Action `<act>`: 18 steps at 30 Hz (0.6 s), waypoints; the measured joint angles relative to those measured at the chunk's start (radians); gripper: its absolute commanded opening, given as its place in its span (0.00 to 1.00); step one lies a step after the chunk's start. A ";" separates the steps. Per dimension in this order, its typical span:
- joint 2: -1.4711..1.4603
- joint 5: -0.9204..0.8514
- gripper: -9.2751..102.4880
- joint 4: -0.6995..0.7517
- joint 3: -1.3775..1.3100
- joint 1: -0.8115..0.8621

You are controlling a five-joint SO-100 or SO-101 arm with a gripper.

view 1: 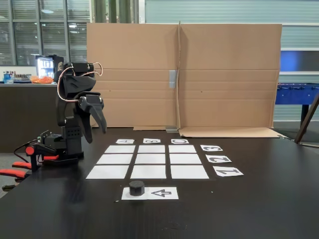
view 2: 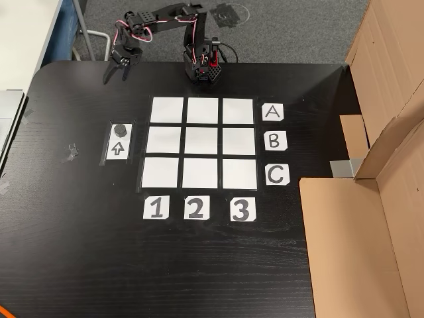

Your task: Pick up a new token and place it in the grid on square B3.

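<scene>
The black token [view 1: 136, 187] [view 2: 120, 129] sits on one end of a white paper strip [view 1: 162, 193] [view 2: 118, 150] with an arrow outline, just outside the grid [view 1: 151, 159] [view 2: 203, 142]. All nine white squares are bare, including square B3 [view 1: 151, 148] [view 2: 239, 141]. My gripper [view 1: 95, 134] [view 2: 114, 76] hangs above the table beside the arm's base, fingers pointing down and parted, with nothing between them. It is well apart from the token and off the grid's corner near square A1.
Labels A, B, C [view 2: 273, 140] and 1, 2, 3 [view 2: 195, 208] edge the grid. A tall cardboard wall [view 1: 184, 74] [view 2: 371, 218] stands behind the label A B C side. The arm's base [view 1: 65, 144] [view 2: 202, 66] is clamped at the table edge. Dark tabletop surrounds the papers.
</scene>
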 measured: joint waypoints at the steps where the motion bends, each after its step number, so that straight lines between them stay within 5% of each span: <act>1: -0.035 0.000 0.39 0.020 -0.035 -0.008; 18: -0.515 -0.020 0.39 0.253 -0.541 -0.100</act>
